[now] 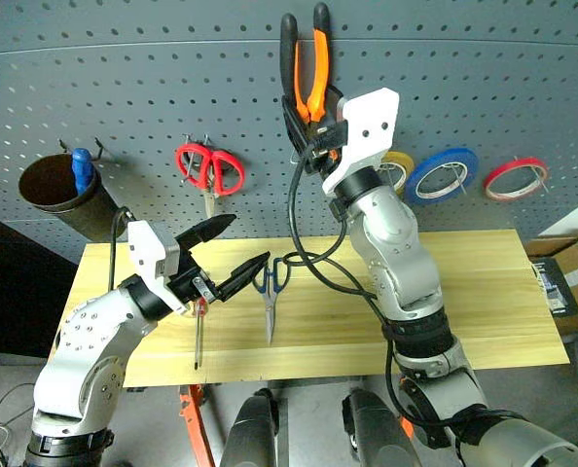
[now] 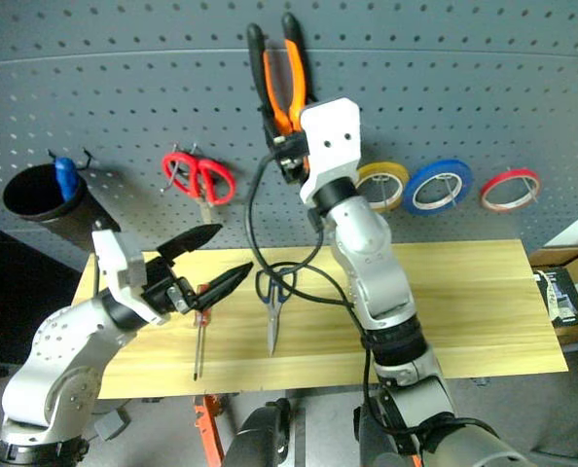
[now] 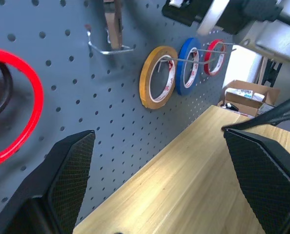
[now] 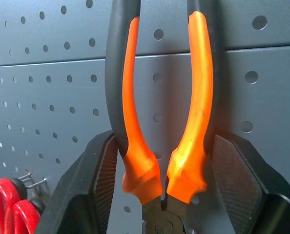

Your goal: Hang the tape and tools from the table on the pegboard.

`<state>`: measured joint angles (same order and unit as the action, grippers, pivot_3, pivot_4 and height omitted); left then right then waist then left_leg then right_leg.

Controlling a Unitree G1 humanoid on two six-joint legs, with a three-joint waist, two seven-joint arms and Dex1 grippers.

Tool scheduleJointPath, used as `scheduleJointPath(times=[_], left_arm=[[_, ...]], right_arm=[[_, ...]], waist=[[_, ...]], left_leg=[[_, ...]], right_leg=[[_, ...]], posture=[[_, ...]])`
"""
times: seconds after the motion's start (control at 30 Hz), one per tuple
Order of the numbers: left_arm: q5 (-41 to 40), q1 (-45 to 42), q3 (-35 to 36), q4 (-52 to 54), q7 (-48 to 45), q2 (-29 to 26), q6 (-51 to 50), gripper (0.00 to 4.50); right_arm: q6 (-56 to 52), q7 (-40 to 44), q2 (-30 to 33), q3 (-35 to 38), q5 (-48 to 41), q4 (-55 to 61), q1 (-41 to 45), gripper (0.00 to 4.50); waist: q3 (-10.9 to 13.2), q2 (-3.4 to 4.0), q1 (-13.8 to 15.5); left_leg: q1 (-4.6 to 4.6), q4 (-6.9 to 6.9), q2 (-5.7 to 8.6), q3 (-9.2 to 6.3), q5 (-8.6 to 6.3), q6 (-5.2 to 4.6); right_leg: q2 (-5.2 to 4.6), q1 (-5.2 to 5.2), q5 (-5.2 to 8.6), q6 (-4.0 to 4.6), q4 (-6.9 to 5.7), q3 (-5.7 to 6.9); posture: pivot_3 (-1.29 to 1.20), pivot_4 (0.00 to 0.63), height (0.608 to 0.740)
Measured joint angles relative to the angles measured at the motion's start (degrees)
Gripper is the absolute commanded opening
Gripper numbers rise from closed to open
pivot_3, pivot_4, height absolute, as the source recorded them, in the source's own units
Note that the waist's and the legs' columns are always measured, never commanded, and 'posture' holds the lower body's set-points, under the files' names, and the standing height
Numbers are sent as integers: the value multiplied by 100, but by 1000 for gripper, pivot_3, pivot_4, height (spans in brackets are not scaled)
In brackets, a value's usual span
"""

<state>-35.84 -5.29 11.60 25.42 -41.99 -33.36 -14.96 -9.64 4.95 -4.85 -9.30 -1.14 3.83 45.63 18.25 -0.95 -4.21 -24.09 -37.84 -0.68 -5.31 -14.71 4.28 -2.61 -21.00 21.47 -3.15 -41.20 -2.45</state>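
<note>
Orange-and-black pliers (image 1: 308, 73) — pinched low on the handles by the right hand (image 1: 313, 136), up against the pegboard (image 1: 484, 88). Stiff, prob. heavy; grip near pivot. Left hand (image 1: 233, 251) spread, empty, above tabletop (image 1: 484, 292).

The pegboard (image 1: 124, 78) is grey-blue, dotted with rows of small dark holes. The pliers (image 1: 307, 68) have orange-and-black handles. The counter (image 1: 484, 292) is pale yellowish wood with visible grain. Three tape rings hang in yellow (image 2: 384, 185), blue (image 1: 443, 175) and red (image 1: 516, 179). The hanging scissors (image 1: 209, 168) have red handles.
</note>
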Motion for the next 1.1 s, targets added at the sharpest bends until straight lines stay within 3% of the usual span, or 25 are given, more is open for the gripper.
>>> scheduleJointPath(times=[0.47,0.67,0.9,1.1], left_arm=[[193,-183,-68,-118,83,111,-2,4500],[273,-219,-116,-169,151,201,-4,4500],[437,-73,-231,-175,490,261,-281,4500],[845,229,-538,-112,1162,349,-971,4500]], right_arm=[[220,8,123,-192,417,-270,-542,2602],[-112,-15,71,-197,458,-170,-677,4466],[-990,309,315,-200,287,552,-1038,4466],[-2726,1267,1202,36,-640,2022,-1498,4466]], waist=[[-2,-3,7],[-4,-7,6],[-4,-8,9],[-4,-8,54]], left_leg=[[-25,4,-1,14,13,6],[-25,0,-2,20,13,6],[-28,2,-2,17,14,6],[-33,0,0,8,8,-4]], right_leg=[[4,-23,-6,8,-2,7],[4,-24,-6,9,-4,4],[3,-23,-6,9,-2,4],[3,-23,-6,9,1,7]], posture=[[27,281,740],[20,282,740],[20,284,740],[8,289,740]])
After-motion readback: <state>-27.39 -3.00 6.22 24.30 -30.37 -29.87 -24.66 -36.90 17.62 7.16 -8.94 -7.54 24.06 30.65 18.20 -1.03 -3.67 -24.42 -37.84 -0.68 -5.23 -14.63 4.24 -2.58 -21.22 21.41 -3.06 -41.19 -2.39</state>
